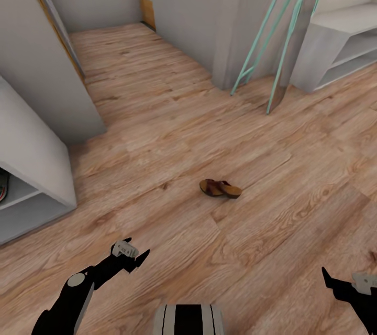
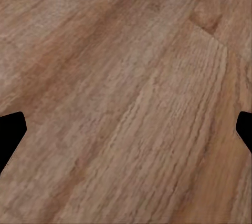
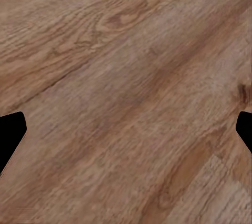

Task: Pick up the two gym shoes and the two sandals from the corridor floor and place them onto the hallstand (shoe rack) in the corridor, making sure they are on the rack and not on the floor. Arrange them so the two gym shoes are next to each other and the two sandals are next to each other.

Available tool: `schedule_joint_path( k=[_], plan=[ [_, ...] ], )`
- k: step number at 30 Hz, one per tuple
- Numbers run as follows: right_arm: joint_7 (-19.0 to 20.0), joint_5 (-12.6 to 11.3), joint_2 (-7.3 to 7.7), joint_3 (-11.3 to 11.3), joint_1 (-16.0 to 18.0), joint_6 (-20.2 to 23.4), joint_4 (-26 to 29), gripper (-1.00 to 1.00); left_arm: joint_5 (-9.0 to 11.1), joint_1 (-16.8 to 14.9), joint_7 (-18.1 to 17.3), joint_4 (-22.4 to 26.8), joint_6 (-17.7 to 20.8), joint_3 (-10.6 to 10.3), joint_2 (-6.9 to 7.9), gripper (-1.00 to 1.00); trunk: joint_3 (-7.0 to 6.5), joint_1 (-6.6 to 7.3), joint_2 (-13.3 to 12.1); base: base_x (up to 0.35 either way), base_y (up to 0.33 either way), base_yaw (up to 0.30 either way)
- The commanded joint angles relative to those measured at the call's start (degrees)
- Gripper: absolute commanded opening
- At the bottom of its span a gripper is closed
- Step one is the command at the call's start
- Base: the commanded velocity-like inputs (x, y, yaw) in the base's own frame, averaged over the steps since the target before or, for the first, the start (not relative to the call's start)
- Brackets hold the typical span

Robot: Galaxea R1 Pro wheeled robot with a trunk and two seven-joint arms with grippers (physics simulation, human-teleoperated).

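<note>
One sandal [image 1: 220, 188] ahead of both jaws

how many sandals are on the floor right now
1. A brown sandal lies on the wood floor ahead of the robot, between both arms. A second one may be out of view.

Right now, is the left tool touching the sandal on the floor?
Apart. In the head view bare floor lies between the left tool and the sandal, and the tool's open fingers hold nothing.

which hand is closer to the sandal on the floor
Left. The left hand hovers just short of the sandal; the right hand sits farther off on its other side.
</note>
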State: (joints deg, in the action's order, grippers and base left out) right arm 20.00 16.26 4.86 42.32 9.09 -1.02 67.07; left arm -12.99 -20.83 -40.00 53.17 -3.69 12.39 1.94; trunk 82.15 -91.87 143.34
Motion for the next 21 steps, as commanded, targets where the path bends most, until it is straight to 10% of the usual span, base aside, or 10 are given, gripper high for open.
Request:
schedule_joint_path(
  k=[1, 21],
  plan=[
    [0.53, 0.00, 0.01, 0.08, -0.01, 0.01, 0.00, 1.00, 0.00, 0.00, 0.00, 0.00, 0.00, 0.00, 0.00, 1.00, 0.00, 0.00, 0.00, 0.282, -0.219, 0.000],
    [3.17, 0.19, 0.07, 0.26, -0.04, -0.04, -0.10, 1.00, 0.07, 0.00, -0.08, 0.00, -0.03, -0.09, 0.00, 1.00, 0.00, 0.00, 0.00, 0.210, -0.196, 0.000]
  ],
)
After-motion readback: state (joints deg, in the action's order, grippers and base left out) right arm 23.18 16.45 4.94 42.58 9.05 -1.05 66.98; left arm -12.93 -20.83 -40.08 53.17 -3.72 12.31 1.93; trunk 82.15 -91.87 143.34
